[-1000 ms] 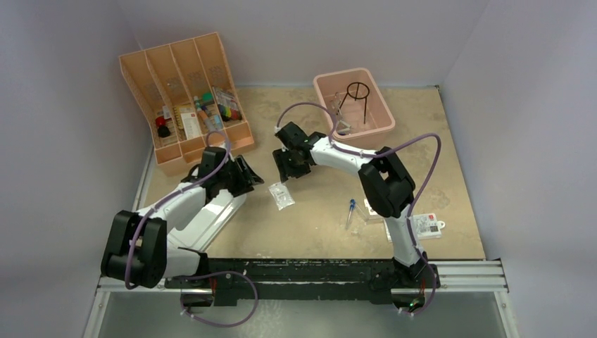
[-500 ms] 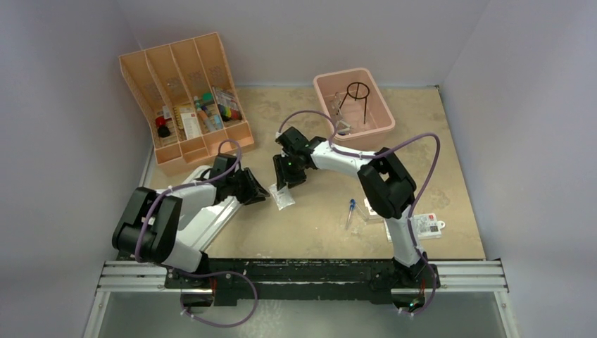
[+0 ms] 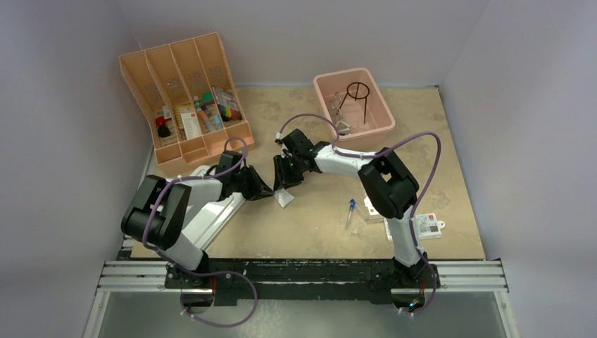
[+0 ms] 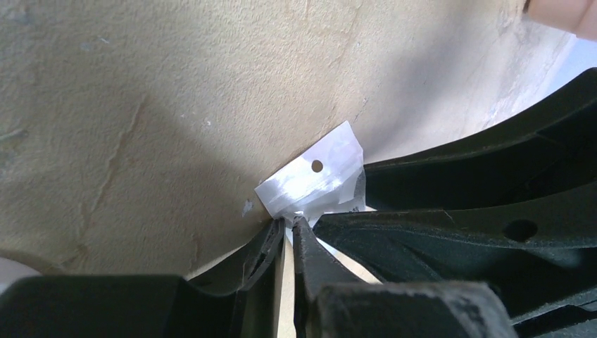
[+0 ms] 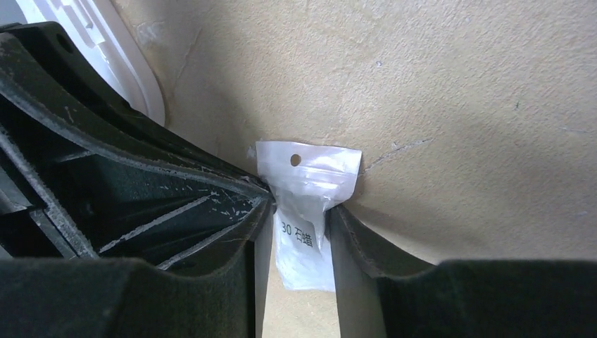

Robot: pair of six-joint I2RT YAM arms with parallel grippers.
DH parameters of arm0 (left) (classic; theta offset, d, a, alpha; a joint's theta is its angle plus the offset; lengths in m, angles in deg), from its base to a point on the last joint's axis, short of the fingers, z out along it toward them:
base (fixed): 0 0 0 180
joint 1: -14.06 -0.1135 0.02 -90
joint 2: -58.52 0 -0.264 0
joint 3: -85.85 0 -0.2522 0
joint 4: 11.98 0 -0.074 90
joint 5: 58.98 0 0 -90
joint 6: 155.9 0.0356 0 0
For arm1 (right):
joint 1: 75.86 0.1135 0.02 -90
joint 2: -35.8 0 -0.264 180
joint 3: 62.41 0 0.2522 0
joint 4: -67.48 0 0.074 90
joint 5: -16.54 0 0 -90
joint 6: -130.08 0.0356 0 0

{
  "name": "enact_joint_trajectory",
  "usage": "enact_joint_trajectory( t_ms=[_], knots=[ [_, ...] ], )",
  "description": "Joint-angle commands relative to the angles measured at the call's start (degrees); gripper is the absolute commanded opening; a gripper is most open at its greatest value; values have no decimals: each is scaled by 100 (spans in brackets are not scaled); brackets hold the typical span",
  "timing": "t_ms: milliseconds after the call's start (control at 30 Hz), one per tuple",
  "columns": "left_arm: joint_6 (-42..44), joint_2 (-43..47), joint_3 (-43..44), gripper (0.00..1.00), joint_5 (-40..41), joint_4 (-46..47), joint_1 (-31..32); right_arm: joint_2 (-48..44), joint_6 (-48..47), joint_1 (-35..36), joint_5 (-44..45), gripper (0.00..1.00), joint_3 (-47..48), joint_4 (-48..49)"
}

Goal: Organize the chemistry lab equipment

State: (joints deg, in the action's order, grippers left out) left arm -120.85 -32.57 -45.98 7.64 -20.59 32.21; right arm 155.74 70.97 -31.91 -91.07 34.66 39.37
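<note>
Left of the table's middle, my left gripper (image 4: 288,224) has its fingers pinched almost together on a corner of the clear packet (image 5: 310,165), which lies on the tabletop (image 3: 324,232) between my two arms. I judge it feather-light, thin and limp, a slick film that will crumple or slide rather than resist. The flat header strip around the punched hole seems the firmest place to hold. To the right, my right gripper (image 5: 299,215) straddles the packet's body, both fingers pressing its sides inward.
</note>
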Motion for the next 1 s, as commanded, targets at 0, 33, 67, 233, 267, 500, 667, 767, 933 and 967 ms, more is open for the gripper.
enact_joint_trajectory(
  t_ms=[0, 33, 67, 233, 267, 500, 667, 767, 933, 967],
  knots=[
    [161, -316, -4, 9, 760, -410, 65, -113, -69, 49, -378, 36, -283, 261],
    [171, -319, 15, 9, 804, -448, 66, -150, -60, 47, -322, 34, -314, 273],
    [191, -301, 33, 8, 846, -474, 65, -201, -64, 34, -295, 31, -355, 289],
    [298, -190, 140, 8, 1032, -760, 64, -440, -131, 1, 99, 21, -463, 234],
    [311, -164, 155, 8, 1036, -775, 62, -495, -147, -3, 146, 17, -470, 233],
    [601, 249, 628, 13, 1156, -1166, 57, -898, -374, -16, 883, 6, -183, -37],
    [975, 782, 1176, 18, 1498, -1554, 57, -1527, -645, -219, 1402, 6, 128, -216],
    [1186, 1039, 1432, 20, 1764, -1578, 57, -1875, -774, -515, 1487, 6, 535, -449],
    [1375, 1016, 1847, 21, 1825, -1549, 48, -2156, -1082, -1164, 1719, 6, 1114, -766],
    [1389, 974, 1902, 21, 1781, -1542, 48, -2170, -1158, -1322, 1740, 6, 1208, -850]
  ],
)
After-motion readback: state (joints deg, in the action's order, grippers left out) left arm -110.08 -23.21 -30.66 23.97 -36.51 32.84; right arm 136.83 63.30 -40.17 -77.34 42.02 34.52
